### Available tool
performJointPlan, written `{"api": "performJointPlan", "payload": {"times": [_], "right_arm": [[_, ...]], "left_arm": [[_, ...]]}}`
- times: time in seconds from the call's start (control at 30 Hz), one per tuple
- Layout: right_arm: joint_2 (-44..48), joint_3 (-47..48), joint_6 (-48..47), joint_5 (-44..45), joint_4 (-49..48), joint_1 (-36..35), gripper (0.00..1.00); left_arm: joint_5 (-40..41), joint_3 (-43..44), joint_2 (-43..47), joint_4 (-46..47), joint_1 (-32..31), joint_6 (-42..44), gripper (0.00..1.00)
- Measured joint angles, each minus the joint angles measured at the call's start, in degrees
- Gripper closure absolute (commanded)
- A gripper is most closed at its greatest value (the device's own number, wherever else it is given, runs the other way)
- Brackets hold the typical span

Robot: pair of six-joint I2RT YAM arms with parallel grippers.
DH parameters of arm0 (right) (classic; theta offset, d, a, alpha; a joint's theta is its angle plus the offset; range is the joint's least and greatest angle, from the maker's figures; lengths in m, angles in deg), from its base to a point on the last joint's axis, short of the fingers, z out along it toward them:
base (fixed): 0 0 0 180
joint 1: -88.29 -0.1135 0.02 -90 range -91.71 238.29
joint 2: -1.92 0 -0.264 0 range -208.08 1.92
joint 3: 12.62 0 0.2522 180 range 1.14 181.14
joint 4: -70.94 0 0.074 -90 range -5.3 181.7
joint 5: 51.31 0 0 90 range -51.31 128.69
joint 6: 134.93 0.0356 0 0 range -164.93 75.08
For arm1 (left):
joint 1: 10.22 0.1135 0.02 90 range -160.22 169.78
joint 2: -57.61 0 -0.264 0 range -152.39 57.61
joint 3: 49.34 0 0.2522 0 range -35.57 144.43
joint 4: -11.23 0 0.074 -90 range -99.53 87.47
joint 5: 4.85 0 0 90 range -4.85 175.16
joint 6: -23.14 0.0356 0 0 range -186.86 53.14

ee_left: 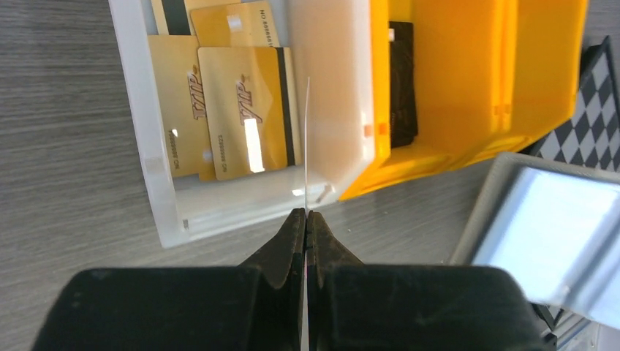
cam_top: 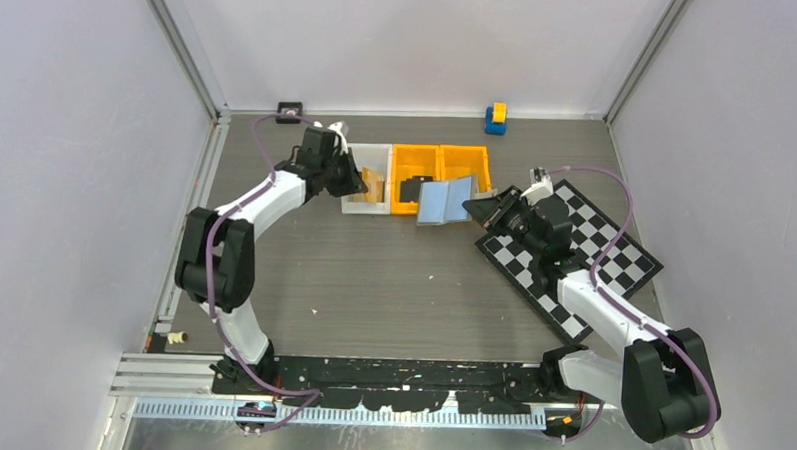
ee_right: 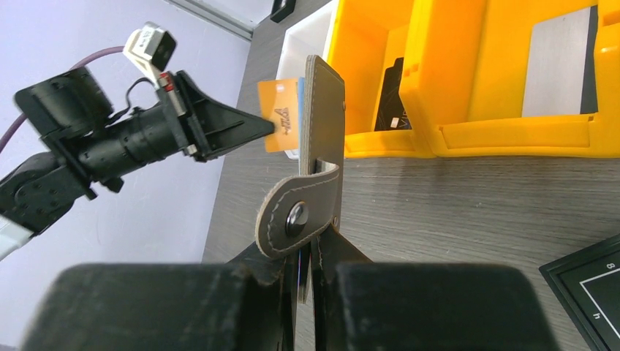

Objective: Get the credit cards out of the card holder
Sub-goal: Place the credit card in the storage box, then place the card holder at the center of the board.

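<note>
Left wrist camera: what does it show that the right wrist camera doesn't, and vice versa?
Only the left wrist view: gold cards lying flat in the white bin. Only the right wrist view: the right gripper gripping the wallet at its snap tab, and the printed face of the gold card in the left gripper. Both: the orange bins, a black card in one.

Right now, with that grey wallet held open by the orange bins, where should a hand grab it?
Pinch the outer edge of one cover beside the snap tab, coming in level from the right, as the right hand does. The card holder is held flat and open, so each cover is a thin panel, easy to pinch.
</note>
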Motion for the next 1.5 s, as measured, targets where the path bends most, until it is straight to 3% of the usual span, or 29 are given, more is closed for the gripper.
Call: {"api": "performJointPlan", "payload": {"times": [0.43,0.6,0.77,0.9,0.97,1.1,1.2,1.33,1.5], "right_arm": [[-1.53,0.00,0.24,-0.87,-1.05,0.00,1.00],[-1.62,0.00,0.26,-1.20,-1.38,0.00,0.99],[-1.62,0.00,0.26,-1.27,-1.44,0.00,0.99],[-1.62,0.00,0.50,-2.12,-2.23,0.00,1.00],[-1.68,0.00,0.81,-2.99,-3.15,0.00,1.00],[-2.32,0.00,2.40,-5.31,-6.80,0.00,1.00],[-3.63,0.00,4.83,-7.72,-10.69,0.00,1.00],[-6.78,0.00,9.35,-11.28,-16.87,0.00,0.99],[-11.87,-0.02,15.08,-14.71,-25.24,-0.02,0.99]], "left_arm": [[-0.42,11.15,-10.25,-4.98,0.96,2.54,0.98],[-0.61,13.40,-12.94,-6.84,2.10,2.82,0.63],[-0.33,12.96,-12.13,-8.20,2.36,2.58,0.48],[1.16,8.96,-5.44,-9.60,1.38,1.77,0.10],[1.40,5.77,0.15,-9.44,0.07,0.66,0.01],[-1.66,-3.43,11.54,-4.13,-2.97,-3.41,0.00],[-7.19,-14.84,18.64,6.36,-4.74,-8.92,0.00],[-12.11,-25.05,20.92,16.28,-5.31,-14.36,0.05],[-16.81,-29.16,21.00,27.58,-5.31,-19.21,0.19]]}}
